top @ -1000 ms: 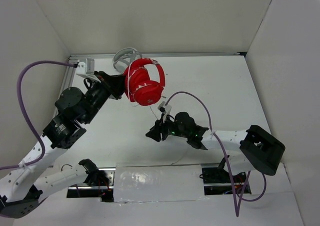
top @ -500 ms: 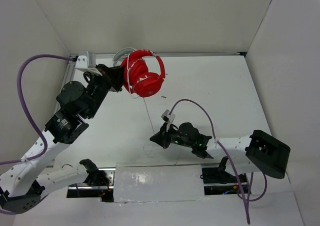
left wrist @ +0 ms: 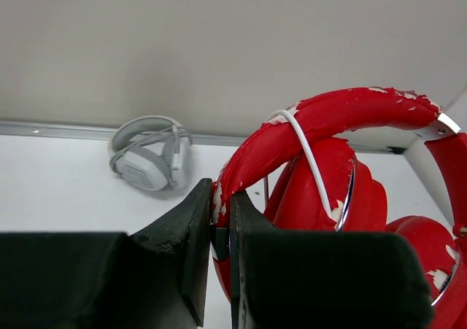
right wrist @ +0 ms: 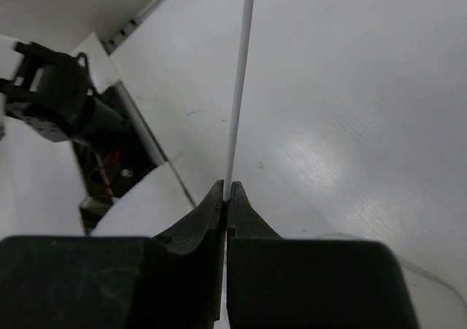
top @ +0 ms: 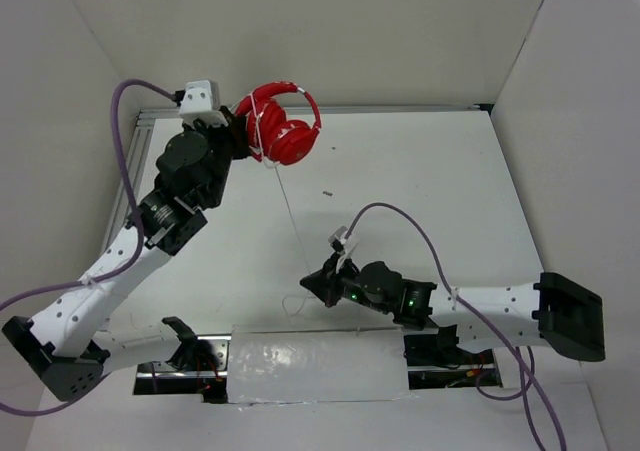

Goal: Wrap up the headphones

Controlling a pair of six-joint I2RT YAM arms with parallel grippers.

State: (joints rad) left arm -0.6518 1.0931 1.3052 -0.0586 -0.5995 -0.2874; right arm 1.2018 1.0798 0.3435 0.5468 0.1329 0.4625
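The headphones (left wrist: pixel 350 114) and cable (right wrist: pixel 239 88) each run past their wrist view's edge.

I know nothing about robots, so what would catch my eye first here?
Bright red headphones, held up at the far left corner of the table by the left gripper pinching the headband. A thin white cable runs straight from them to the right gripper, shut on it near the front edge. Behind them, white-grey headphones lie on the table.
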